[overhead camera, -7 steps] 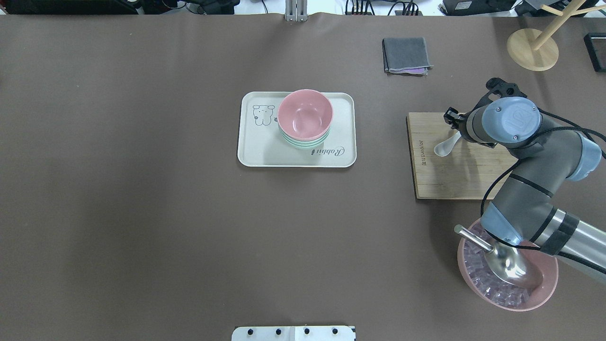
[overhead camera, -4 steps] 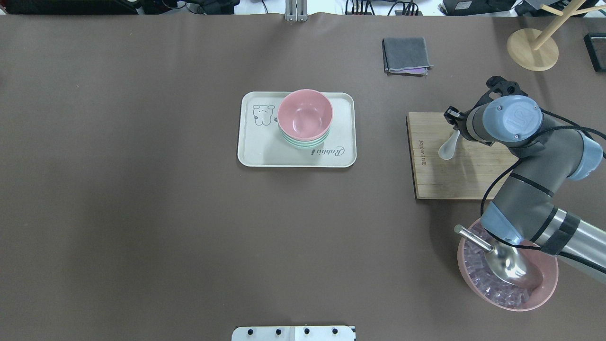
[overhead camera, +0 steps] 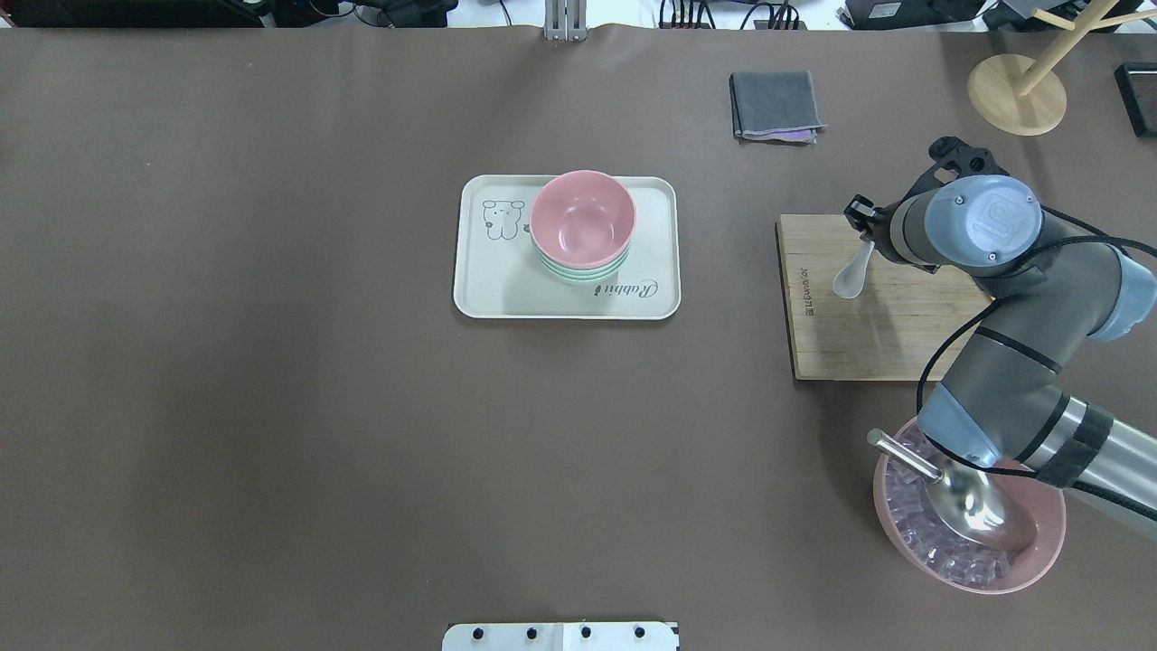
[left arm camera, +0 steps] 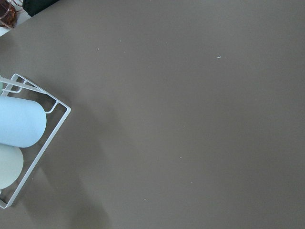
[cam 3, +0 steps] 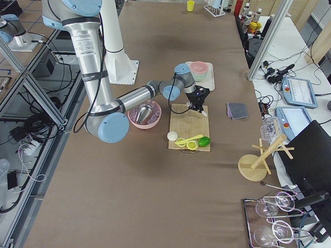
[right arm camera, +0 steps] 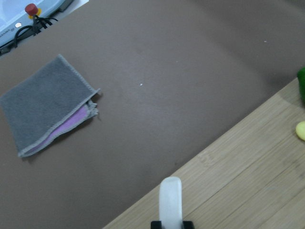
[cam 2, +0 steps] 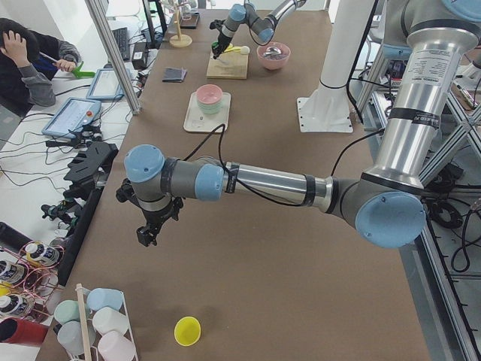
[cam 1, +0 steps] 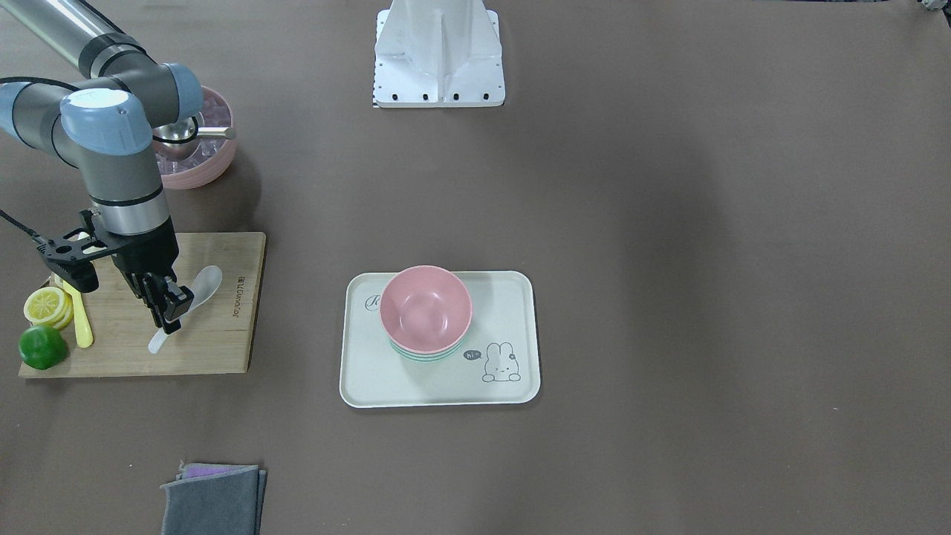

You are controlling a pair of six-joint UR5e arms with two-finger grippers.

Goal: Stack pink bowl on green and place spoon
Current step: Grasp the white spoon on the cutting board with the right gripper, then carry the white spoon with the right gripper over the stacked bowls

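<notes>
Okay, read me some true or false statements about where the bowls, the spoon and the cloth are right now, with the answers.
1. The pink bowl sits stacked on the green bowl on the tray. True.
2. The right gripper is shut on the white spoon. True.
3. The white spoon is in the pink bowl. False: it is over the cutting board.
4. The gray cloth lies on the tray. False: it lies on the table, apart from the tray.

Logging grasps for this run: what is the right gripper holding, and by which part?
The right gripper holds the white spoon by its handle, partway along; the handle's end sticks out beyond the grip.
</notes>
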